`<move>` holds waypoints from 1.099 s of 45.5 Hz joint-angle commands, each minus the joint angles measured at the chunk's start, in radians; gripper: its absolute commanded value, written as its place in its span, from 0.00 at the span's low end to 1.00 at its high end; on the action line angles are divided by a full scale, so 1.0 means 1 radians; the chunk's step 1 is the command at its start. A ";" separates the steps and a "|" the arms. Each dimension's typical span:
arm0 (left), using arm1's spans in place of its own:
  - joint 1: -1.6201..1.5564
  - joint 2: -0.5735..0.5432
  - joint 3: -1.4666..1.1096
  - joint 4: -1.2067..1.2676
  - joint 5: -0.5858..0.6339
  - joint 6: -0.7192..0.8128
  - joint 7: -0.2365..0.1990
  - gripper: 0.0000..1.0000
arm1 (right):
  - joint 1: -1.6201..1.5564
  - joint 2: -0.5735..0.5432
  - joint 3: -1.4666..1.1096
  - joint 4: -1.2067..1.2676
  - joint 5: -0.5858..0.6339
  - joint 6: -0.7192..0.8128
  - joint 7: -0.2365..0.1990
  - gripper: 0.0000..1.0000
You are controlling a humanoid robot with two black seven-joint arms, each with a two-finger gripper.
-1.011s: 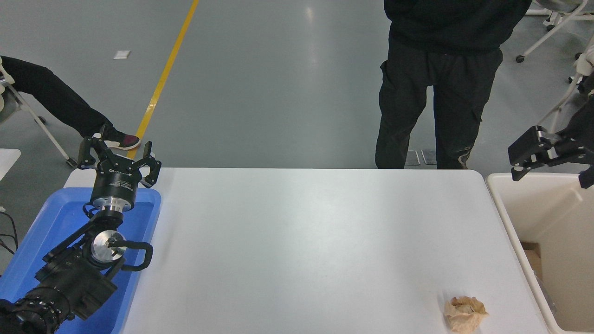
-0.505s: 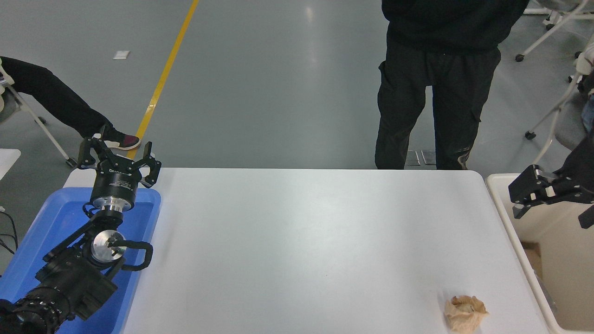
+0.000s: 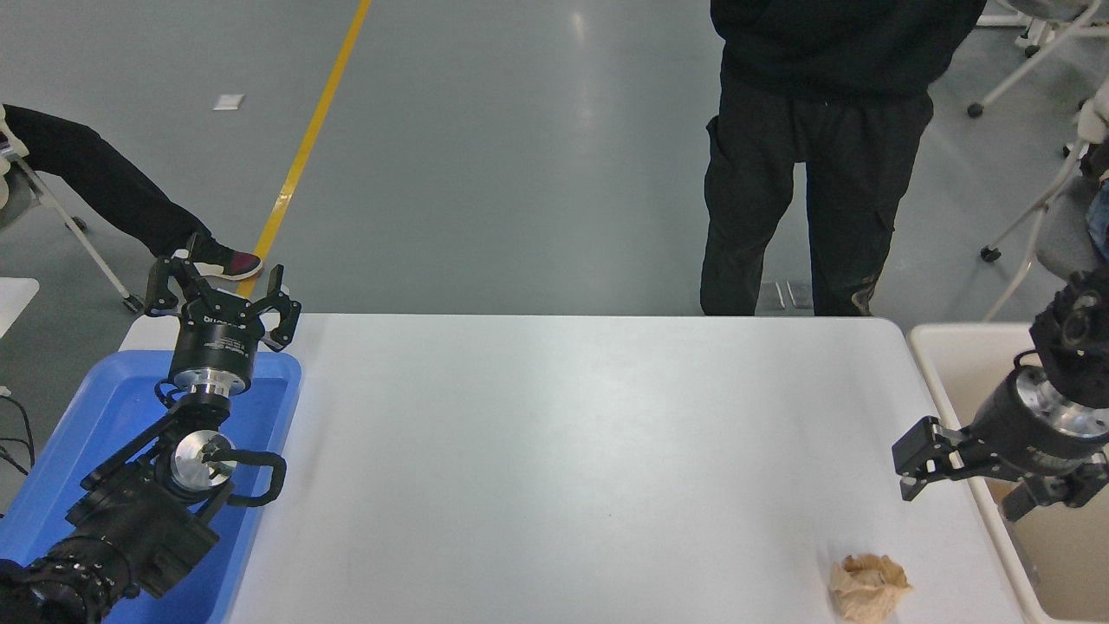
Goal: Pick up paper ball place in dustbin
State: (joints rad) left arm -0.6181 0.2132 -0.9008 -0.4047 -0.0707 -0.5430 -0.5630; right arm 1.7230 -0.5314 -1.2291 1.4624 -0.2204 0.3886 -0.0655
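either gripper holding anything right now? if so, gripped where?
Nothing is held. The right gripper is open above the table, apart from the paper ball lying near the front edge. The left gripper is parked open, empty, over the blue tray.

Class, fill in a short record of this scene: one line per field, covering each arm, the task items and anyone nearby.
Right gripper: above the table's right edge, beyond the ball, holding nothing
Left gripper: parked over the blue tray, open
Paper ball: on the white table, near right corner
Dustbin: right of the table
Person: standing at the far side
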 commanded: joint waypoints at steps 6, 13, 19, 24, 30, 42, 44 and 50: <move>0.000 0.000 -0.001 0.000 0.000 0.000 0.000 0.99 | -0.213 0.051 0.077 -0.023 0.000 -0.125 0.000 1.00; 0.000 0.000 -0.001 0.000 0.000 0.000 0.000 0.99 | -0.284 0.064 0.131 -0.056 0.001 -0.126 0.000 1.00; 0.000 0.000 -0.001 0.000 0.000 0.000 0.000 0.99 | -0.309 0.071 0.161 -0.086 0.007 -0.126 0.000 0.98; 0.000 0.000 -0.001 0.000 0.000 0.000 0.000 0.99 | -0.332 0.080 0.161 -0.106 0.024 -0.129 0.000 0.96; 0.000 -0.002 -0.001 0.000 0.000 0.000 0.000 0.99 | -0.379 0.103 0.165 -0.163 0.023 -0.142 -0.004 0.93; 0.000 0.000 -0.001 0.001 0.000 0.000 0.000 0.99 | -0.411 0.119 0.165 -0.218 0.020 -0.160 -0.033 0.92; 0.000 0.000 -0.001 0.000 0.000 0.000 0.000 0.99 | -0.421 0.119 0.165 -0.221 0.018 -0.160 -0.037 0.92; 0.000 0.000 -0.001 0.001 0.000 0.000 0.000 0.99 | -0.451 0.133 0.186 -0.234 0.016 -0.160 -0.057 0.92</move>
State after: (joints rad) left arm -0.6182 0.2131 -0.9018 -0.4039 -0.0708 -0.5430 -0.5630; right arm 1.3223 -0.4189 -1.0653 1.2630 -0.2013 0.2359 -0.0962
